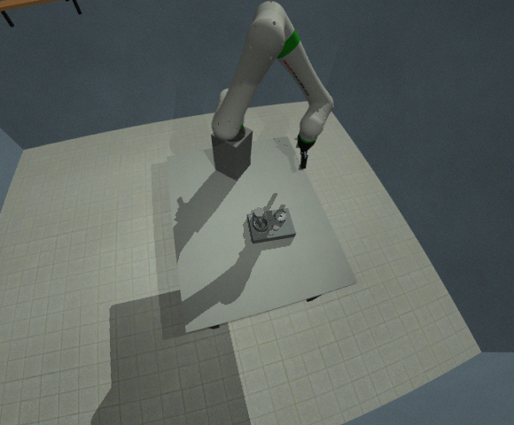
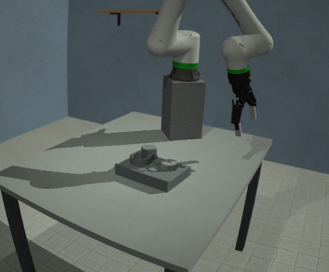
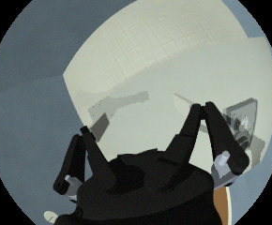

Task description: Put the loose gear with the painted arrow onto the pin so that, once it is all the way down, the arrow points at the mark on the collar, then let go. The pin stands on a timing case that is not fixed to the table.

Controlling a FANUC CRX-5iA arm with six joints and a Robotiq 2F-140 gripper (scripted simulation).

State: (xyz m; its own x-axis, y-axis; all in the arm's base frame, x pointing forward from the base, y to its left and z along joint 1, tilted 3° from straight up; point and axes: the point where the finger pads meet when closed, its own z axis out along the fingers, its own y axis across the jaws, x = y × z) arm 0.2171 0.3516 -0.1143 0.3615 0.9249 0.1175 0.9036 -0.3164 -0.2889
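The grey timing case (image 1: 284,235) (image 2: 156,181) (image 3: 248,112) lies near the middle of the table. On it a gear with a pale painted arrow (image 1: 279,216) (image 2: 169,165) rests at the right side. A dark collar with a red mark (image 1: 260,223) (image 2: 135,159) stands at the left side, and a taller knurled cylinder (image 2: 148,150) stands just behind it. The pin is too small to make out. My gripper (image 1: 302,163) (image 2: 244,123) (image 3: 139,109) is open and empty. It hangs above the table's far right corner, well away from the case.
The arm's grey pedestal (image 1: 232,153) (image 2: 182,108) stands at the back of the table (image 1: 266,279) (image 2: 135,216). Table edges drop off close to the gripper on the right. A wooden shelf (image 2: 127,12) hangs on the far wall.
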